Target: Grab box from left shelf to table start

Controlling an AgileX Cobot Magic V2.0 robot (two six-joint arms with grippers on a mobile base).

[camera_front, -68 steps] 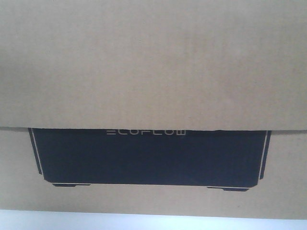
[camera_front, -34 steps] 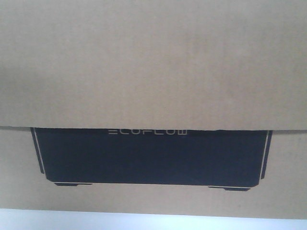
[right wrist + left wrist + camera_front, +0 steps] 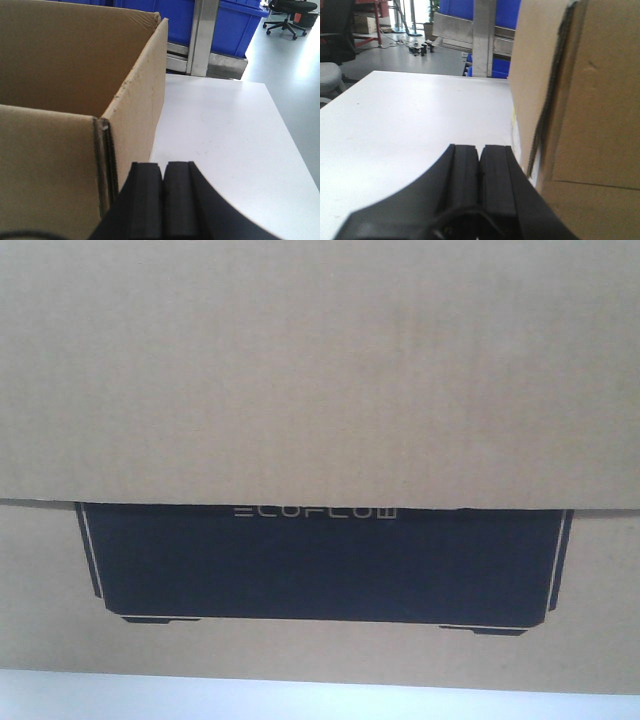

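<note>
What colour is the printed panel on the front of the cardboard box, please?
Black with a thin pale outline, on the brown box; the front-facing view shows it best.

The box (image 3: 320,370) was plain brown corrugated cardboard carrying a black panel (image 3: 325,565) with a thin pale outline. Beside the black left gripper (image 3: 479,152), the table (image 3: 415,120) was white; blue bins (image 3: 235,22) stood beyond the black right gripper (image 3: 163,172).
</note>
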